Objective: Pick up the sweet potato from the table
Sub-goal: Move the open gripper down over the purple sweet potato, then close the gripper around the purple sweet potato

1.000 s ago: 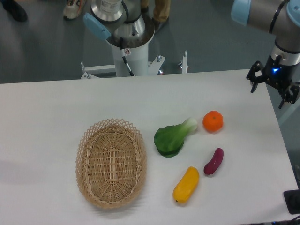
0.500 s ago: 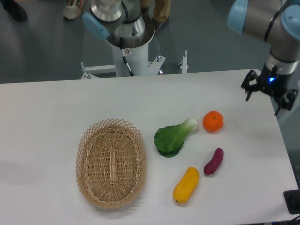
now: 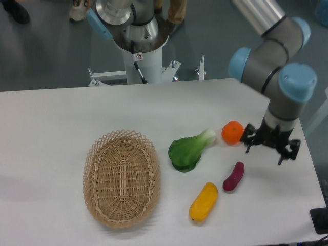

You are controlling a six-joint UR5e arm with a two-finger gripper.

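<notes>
The sweet potato (image 3: 233, 177) lies on the white table (image 3: 51, 118) in the lower right part of the frame, a slim dark purple piece tilted so that its upper end points toward the upper right. Nothing touches it. The gripper (image 3: 269, 150) hangs above and to the right of it in the picture, near its upper end but apart from it. Its dark fingers (image 3: 249, 144) are spread, with open space between the left one and the right one, and they grip nothing. The sweet potato is below the left finger and is not between the two.

Just left of the gripper sits a round orange fruit (image 3: 232, 132); the left finger appears close beside it, and from this view it cannot be told whether they touch. The fruit is above the sweet potato in the frame. To the lower left of the sweet potato lies a larger yellow vegetable (image 3: 203, 202), near it but not touching. Further left, near the middle of the frame, is a green leafy vegetable (image 3: 190, 149) with a pale stem end pointing toward the fruit. A woven oval basket (image 3: 122, 177) stands in the lower left half of the table, well apart from the sweet potato. The arm (image 3: 274, 61) with its blue joint caps comes in from the upper right corner, and its base (image 3: 136, 36) stands behind the table at the top of the frame.
</notes>
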